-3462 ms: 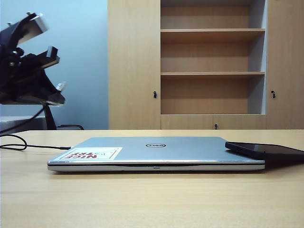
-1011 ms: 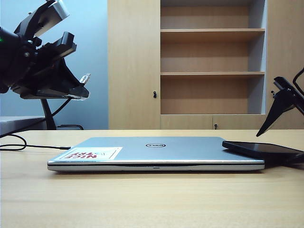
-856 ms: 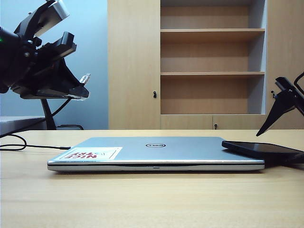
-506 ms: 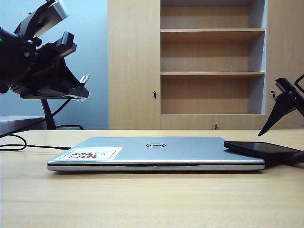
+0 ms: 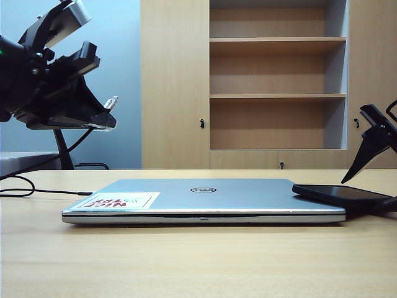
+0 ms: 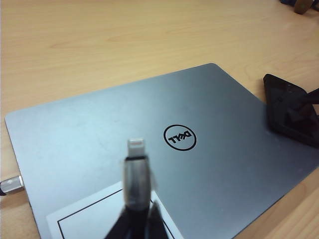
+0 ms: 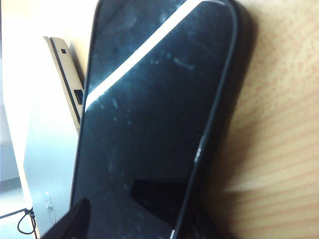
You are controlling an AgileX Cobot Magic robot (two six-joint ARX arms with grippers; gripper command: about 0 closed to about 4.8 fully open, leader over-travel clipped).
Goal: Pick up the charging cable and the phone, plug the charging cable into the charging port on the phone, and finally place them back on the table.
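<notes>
1. Over the last second the right gripper (image 5: 378,139) at the exterior view's right edge has shifted slightly rightward and tilted; the left gripper (image 5: 102,112) has not moved, though 3.5 seconds ago it hung lower and further left.
2. The table (image 5: 198,261) is a wide, pale beige slab with fine wood grain, matte and flat.
3. The laptop (image 5: 205,200) lies closed on it, a smooth brushed-silver rectangle with rounded corners, a round logo and a white sticker near its left corner.
4. The phone (image 7: 154,119) is a thin glossy black rectangle with rounded corners, smudged and streaked by a bright reflection; one end rests on the laptop's right edge, the other slopes toward the table.
5. The right gripper hovers close over the phone; only dark finger tips (image 7: 75,219) show at its near end, so I cannot tell how wide its jaws stand.
6. The left gripper, raised above the laptop's left part, is clamped on the charging cable (image 6: 137,172): a thin black cord trails down to the table, and the small silver-grey plug juts out beyond the fingers.
</notes>
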